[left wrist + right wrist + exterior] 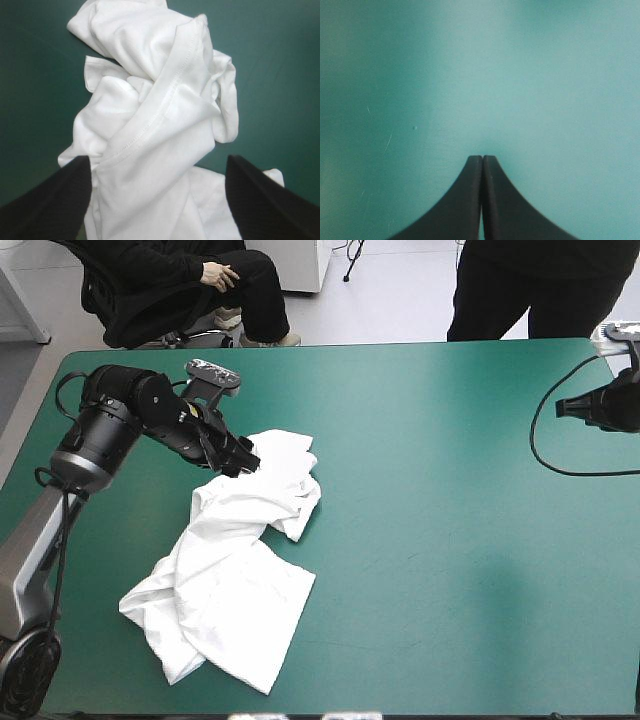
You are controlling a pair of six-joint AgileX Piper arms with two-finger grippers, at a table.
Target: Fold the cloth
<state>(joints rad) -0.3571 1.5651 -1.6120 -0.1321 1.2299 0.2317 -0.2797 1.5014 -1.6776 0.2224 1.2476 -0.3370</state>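
The white T-shirt (235,555) lies as a crumpled heap on the left half of the teal-green cover, running from a bunched far end to a flatter near end. My left gripper (243,456) sits at the far bunched end, open. In the left wrist view its black fingers (55,200) stand wide apart with the T-shirt (160,115) and a stitched hem between and ahead of them. My right gripper (565,408) hovers at the table's right edge, far from the shirt. It is shut (482,159), with only bare cover under it.
The teal-green cover (450,540) stretches bare from the shirt to the right edge. The table's near edge runs just past the shirt's near end.
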